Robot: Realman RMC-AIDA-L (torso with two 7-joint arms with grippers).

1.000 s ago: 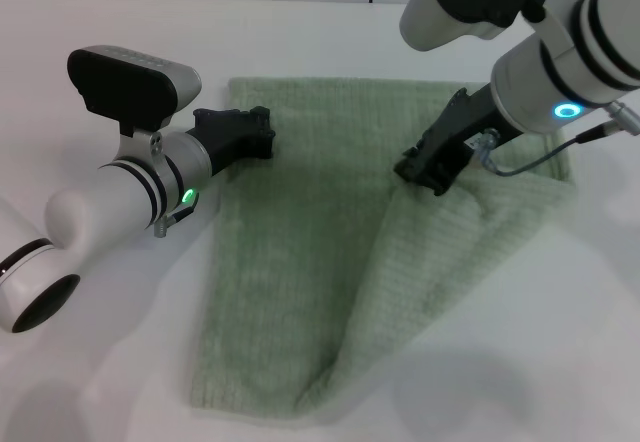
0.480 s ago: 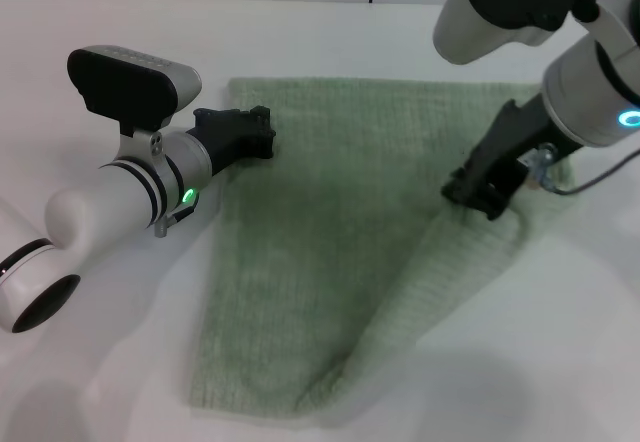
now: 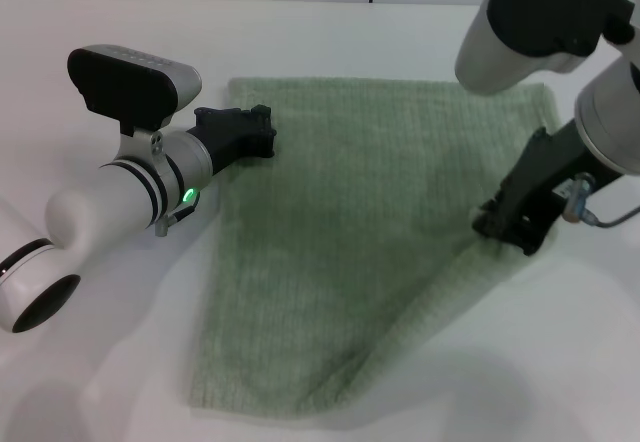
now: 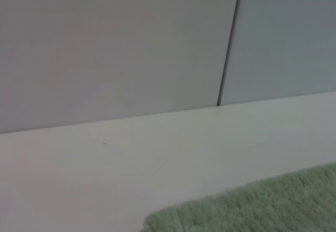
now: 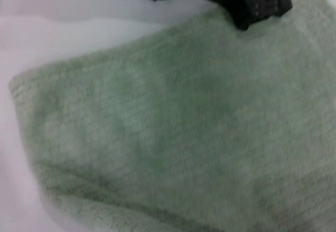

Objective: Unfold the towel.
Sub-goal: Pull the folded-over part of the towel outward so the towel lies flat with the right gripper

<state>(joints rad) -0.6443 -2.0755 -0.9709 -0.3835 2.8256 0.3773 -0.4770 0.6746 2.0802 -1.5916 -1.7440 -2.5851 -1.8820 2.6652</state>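
Sage-green terry makes up the towel (image 3: 350, 232), which lies on the white surface (image 3: 90, 362) between the two tools and reaches from one to the other. Most of it is flat, but the part running from the right tool (image 3: 508, 227) back toward the robot is a narrow doubled strip, its folded edge slanting down to the near hem.

That right tool is pressed together on the towel's edge, pinching the cloth at the upper end of this folded strip; the fabric rises slightly into its black fingers. A thin grey cable (image 3: 590, 212) loops just beside it (on the side away from the towel).

Across the cloth, the left tool (image 3: 240, 132) rests at the towel's far left corner, its black tip lying on or just over the hem. Its fingers are together.

From the left wrist camera, only a corner of the towel (image 4: 252, 206) shows, with bare surface and a pale wall (image 4: 115, 48) beyond. The right wrist camera is filled with the towel's nubby weave (image 5: 184, 122), and the left tool (image 5: 257, 3) sits at its far edge.
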